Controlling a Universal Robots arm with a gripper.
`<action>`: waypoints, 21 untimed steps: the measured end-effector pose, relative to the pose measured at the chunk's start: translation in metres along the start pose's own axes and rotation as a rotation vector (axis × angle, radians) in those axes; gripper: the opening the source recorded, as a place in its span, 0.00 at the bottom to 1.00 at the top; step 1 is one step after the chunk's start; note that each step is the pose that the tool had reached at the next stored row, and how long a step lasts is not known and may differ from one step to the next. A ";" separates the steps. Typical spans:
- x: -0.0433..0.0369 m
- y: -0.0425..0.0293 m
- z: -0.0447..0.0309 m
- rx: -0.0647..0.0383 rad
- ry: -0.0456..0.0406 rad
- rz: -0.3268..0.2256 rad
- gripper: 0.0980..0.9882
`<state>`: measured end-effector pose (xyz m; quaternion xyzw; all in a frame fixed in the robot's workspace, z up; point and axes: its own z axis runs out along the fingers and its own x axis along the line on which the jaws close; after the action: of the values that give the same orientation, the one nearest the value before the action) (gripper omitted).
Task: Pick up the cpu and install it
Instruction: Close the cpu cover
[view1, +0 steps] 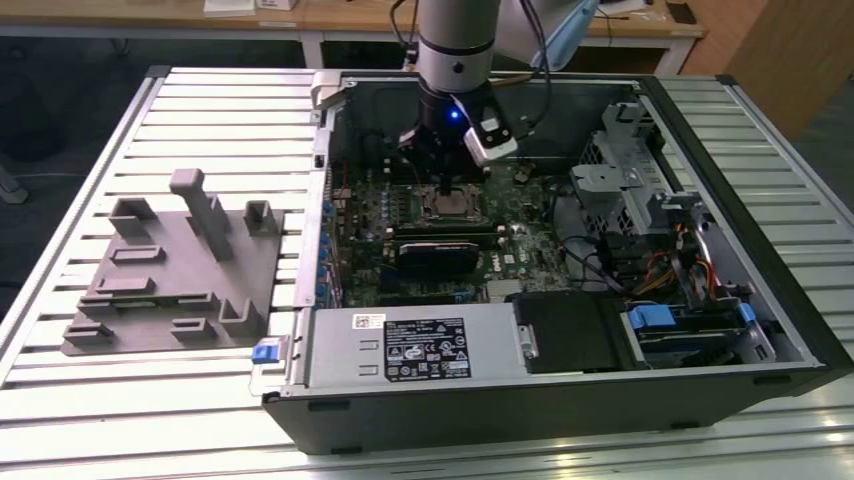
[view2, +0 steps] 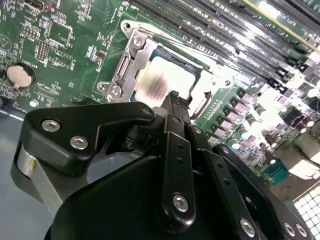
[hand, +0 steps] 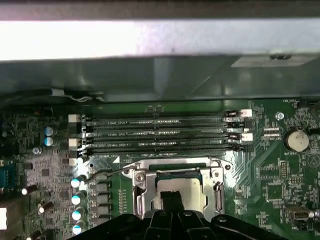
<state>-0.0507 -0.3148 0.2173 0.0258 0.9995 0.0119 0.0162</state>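
Note:
The cpu (view2: 159, 76) lies flat in the metal-framed socket (view2: 131, 56) on the green motherboard, its pale silvery top showing. In the first wrist view the cpu (hand: 194, 192) sits inside the socket frame (hand: 142, 194) below the memory slots. My gripper (view2: 175, 100) stands straight over it with its black fingers together, the tips at or just above the chip's top; contact cannot be told. Nothing is held between the fingers. In the exterior view the gripper (view1: 447, 186) reaches down into the open computer case over the cpu (view1: 449, 206).
A grey plastic fixture (view1: 174, 270) with upright blocks lies on the slatted table at the exterior view's left. Inside the case are memory slots (hand: 160, 132), a coin battery (hand: 295, 140), a power supply (view1: 414, 345) and a drive cage (view1: 641, 190). The case walls (view1: 320, 180) stand close around the board.

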 end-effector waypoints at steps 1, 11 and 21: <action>0.0000 -0.0005 0.0001 0.003 -0.0001 0.000 0.01; -0.0002 -0.0059 0.0029 0.011 -0.0014 0.040 0.01; 0.0048 -0.0124 0.0066 0.012 -0.0019 0.064 0.01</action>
<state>-0.0560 -0.3268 0.2102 0.0579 0.9982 0.0063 0.0166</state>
